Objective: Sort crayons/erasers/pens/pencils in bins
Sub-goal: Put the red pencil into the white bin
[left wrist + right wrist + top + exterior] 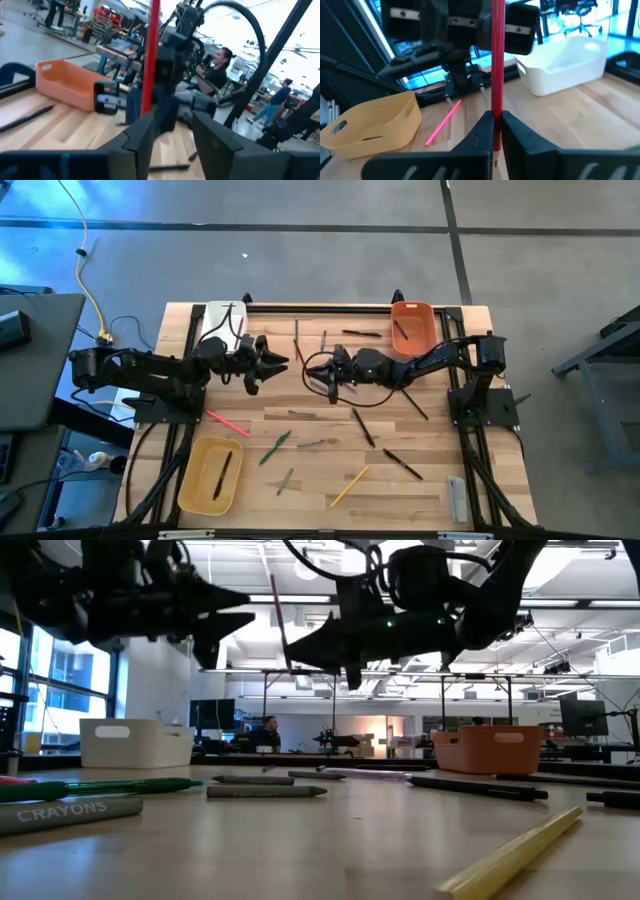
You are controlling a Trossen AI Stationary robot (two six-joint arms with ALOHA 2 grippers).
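The red stick (497,65) stands upright in the air over mid-table, a thin, smooth rod, and the right gripper (497,131) is clamped on its lower end. From the right wrist view its long axis runs straight up out of those pinched fingers. The left gripper (170,131) sits just beside it, facing the right one, with its fingers spread and the stick rising beyond the gap, not gripped by them.

So here's the relation that matters: the stick belongs to the right arm alone, and the orange bin (411,322) lies close behind that arm, at the far right corner. The white bin (222,325) sits behind the left arm, and the yellow bin (209,474) lies near the front left. All three are rounded plastic trays on pale wood planks (330,480), with loose sticks scattered flat across them.
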